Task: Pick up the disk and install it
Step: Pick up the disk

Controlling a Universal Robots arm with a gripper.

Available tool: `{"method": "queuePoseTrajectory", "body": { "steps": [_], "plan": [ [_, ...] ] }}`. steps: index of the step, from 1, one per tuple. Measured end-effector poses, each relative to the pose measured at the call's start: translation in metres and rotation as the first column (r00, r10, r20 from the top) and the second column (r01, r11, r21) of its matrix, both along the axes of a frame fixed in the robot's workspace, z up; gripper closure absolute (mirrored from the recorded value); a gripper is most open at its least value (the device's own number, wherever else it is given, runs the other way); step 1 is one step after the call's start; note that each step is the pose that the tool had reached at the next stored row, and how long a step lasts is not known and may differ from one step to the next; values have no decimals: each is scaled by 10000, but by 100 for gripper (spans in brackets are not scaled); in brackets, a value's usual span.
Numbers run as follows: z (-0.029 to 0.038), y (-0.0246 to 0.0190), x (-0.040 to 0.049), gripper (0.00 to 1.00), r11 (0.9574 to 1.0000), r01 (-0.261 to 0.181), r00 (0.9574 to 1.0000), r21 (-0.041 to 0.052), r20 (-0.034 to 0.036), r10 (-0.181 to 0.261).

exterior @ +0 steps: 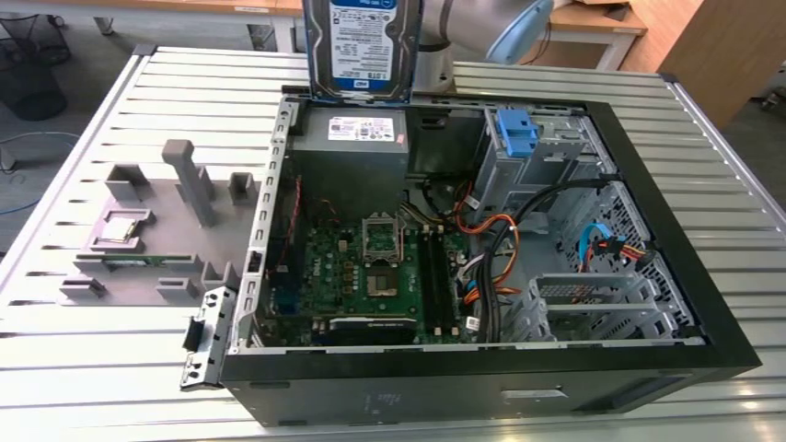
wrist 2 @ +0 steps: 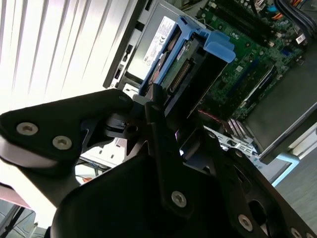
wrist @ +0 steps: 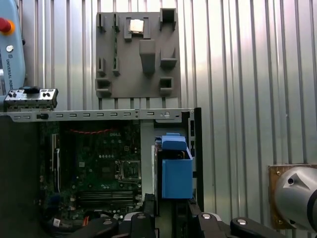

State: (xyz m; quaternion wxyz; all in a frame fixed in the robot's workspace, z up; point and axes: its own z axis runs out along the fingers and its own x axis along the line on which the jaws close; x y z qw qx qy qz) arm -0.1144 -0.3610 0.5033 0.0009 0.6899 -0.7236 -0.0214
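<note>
exterior view has the disk upright in the air at the 12 o'clock edge of the open computer case, above the grey power supply. second wrist view shows the gripper clenched on the disk's end, so the pick-up looks done and the carry to the case is in hand. seating it, i judge, calls for lining its blue rail bracket squarely with a drive bay; which bay i cannot tell.

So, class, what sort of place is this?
Probably a robotics lab: an open computer case lies on a slatted metal table beside a grey parts fixture, and the claw grips the disk.
</note>
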Motion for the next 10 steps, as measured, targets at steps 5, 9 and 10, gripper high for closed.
{"method": "queuePoseTrajectory", "body": {
  "steps": [5, 9, 10],
  "plan": [
    [-2, 0, 153, 65, 10000, 0, 10000, 1, -1, 0],
    [-3, 0, 285, 65, 10000, 0, 10000, 1, -2, 0],
    [-3, 0, 317, 65, 10000, 0, 10000, 1, -1, 0]
  ]
}}
